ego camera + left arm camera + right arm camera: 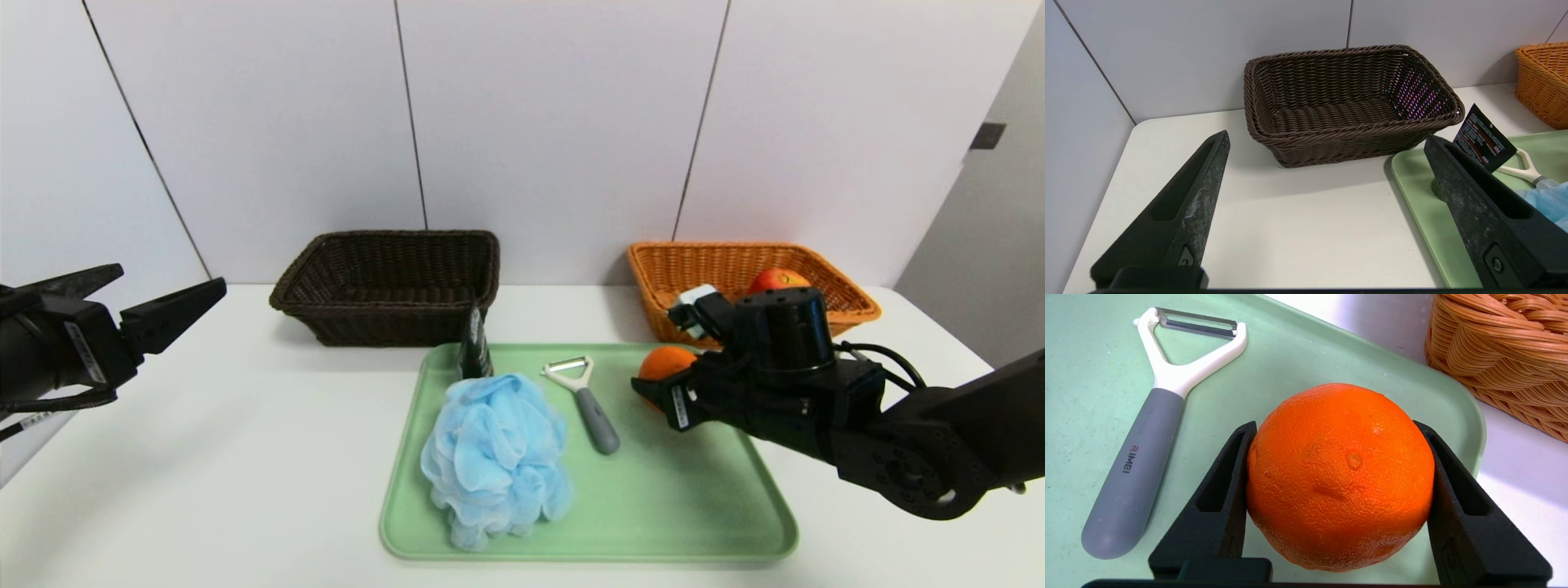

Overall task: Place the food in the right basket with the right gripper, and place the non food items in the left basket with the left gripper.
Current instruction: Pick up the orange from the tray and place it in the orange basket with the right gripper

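The head camera looks forward and down over the white desk. The left wrist camera faces the dark brown woven wicker basket; the right sits close above the flat pale-green plastic tray, which all views share.

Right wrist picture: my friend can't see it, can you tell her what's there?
The robot's right hand has its two black fingers pressed against the sides of a round orange on a green tray. A peeler with a white head and grey handle lies beside it, and part of an orange-tan wicker basket stands just off the tray.

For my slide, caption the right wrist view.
Right gripper clamps the orange over the green tray, peeler alongside.
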You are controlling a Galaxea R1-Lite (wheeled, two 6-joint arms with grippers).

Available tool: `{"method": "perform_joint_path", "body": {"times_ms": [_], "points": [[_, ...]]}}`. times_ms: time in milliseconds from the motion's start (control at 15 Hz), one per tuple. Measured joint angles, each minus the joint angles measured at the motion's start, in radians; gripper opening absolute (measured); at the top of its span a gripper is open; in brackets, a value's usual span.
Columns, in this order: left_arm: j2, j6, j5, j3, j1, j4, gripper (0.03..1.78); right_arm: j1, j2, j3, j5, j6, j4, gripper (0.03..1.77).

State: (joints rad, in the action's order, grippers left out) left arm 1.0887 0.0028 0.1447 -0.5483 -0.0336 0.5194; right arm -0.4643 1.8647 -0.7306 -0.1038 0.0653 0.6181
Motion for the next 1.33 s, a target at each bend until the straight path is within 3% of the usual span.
{"method": "perform_joint_path", "body": {"times_ms": [400, 667, 933, 1200, 1333], "points": [[-0.003, 0.0, -0.001, 0.003, 0.0, 0.001, 1.69, -0.057, -0.072, 0.007, -0.041, 0.022, -0.003, 1.15], [-0.009, -0.006, -0.002, 0.005, 0.0, 0.001, 1.69, -0.07, -0.196, -0.075, -0.042, 0.073, -0.059, 1.15], [-0.014, -0.007, -0.003, 0.009, 0.0, 0.002, 1.69, 0.01, -0.236, -0.253, -0.034, 0.076, -0.166, 1.15], [-0.017, -0.006, -0.002, 0.016, 0.0, 0.002, 1.69, 0.15, -0.145, -0.366, -0.034, 0.071, -0.195, 1.15], [-0.018, -0.007, -0.002, 0.019, 0.0, 0.002, 1.69, 0.181, -0.085, -0.392, -0.036, 0.068, -0.194, 1.15]]}}
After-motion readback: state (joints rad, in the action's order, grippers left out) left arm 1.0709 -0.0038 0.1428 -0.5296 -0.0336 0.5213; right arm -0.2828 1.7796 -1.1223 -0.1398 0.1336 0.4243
